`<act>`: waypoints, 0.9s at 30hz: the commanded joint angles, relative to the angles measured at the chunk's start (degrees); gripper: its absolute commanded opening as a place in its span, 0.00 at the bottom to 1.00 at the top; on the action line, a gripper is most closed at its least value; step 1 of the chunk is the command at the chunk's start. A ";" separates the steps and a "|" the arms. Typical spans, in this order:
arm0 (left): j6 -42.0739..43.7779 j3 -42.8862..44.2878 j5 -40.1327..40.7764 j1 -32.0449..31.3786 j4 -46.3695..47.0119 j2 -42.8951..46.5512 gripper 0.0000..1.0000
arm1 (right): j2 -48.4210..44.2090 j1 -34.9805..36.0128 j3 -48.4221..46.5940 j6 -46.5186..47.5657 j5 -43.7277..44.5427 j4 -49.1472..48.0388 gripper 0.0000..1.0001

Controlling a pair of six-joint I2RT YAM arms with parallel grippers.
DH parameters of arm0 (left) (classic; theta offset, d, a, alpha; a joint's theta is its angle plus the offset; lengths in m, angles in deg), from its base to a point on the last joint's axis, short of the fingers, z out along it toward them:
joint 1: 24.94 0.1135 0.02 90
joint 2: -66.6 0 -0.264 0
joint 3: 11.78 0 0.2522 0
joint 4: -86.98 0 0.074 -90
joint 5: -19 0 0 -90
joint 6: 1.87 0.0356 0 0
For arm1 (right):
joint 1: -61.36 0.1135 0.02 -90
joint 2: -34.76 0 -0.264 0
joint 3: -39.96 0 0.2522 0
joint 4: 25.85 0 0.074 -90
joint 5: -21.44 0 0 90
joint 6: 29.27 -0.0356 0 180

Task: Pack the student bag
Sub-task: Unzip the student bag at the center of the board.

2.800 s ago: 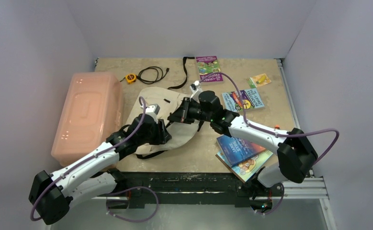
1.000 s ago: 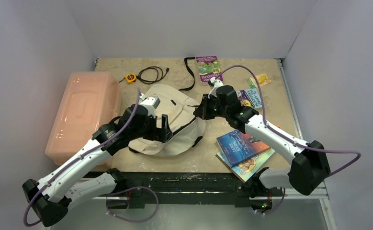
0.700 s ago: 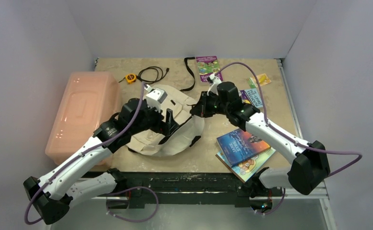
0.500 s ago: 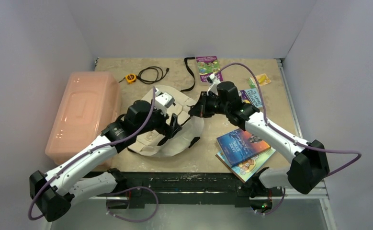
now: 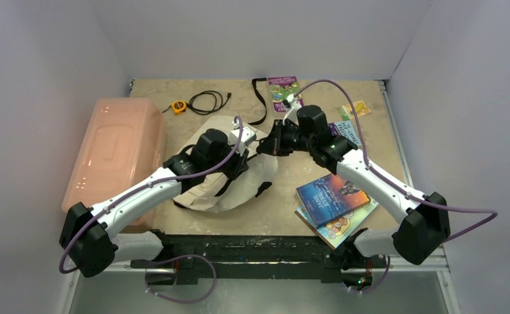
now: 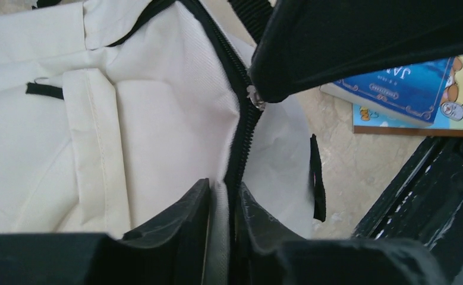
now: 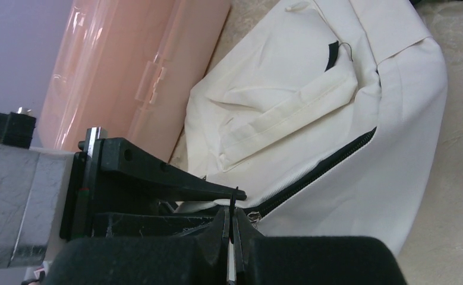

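student bag [image 5: 255, 175] lies mid-table, pink bin [image 5: 118, 154] to its left, books [image 5: 330, 196] to its right. your left gripper [image 6: 221, 199] pinches its canvas beside the zipper [image 6: 241, 136]; your right gripper [image 7: 231, 217], pressed together, nips the zipper pull [image 6: 254, 98]. tug crooked and canvas may slip or jam the teeth.

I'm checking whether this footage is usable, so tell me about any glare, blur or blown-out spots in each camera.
Top view: sharp and evenly lit, with a soft sheen on the bin. Left wrist: the bag is nearly washed out, the near jaws blur into dark shapes, and the books look crisp. Right wrist: streaky reflections on the bin, jaws out of focus.
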 commanded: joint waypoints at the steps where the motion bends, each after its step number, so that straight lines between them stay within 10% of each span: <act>1: 0.92 3.41 0.89 0.49 -0.65 -0.35 0.09 | -0.57 -0.47 -2.60 0.46 1.98 -0.40 0.00; 12: 2.72 0.73 12.40 0.44 -5.28 8.20 0.00 | 4.14 -16.79 -1.96 2.87 1.42 -1.95 0.00; 27: 1.23 -1.24 -0.85 0.49 -0.38 11.14 0.00 | 30.31 -19.69 -18.41 7.70 -5.35 -7.55 0.00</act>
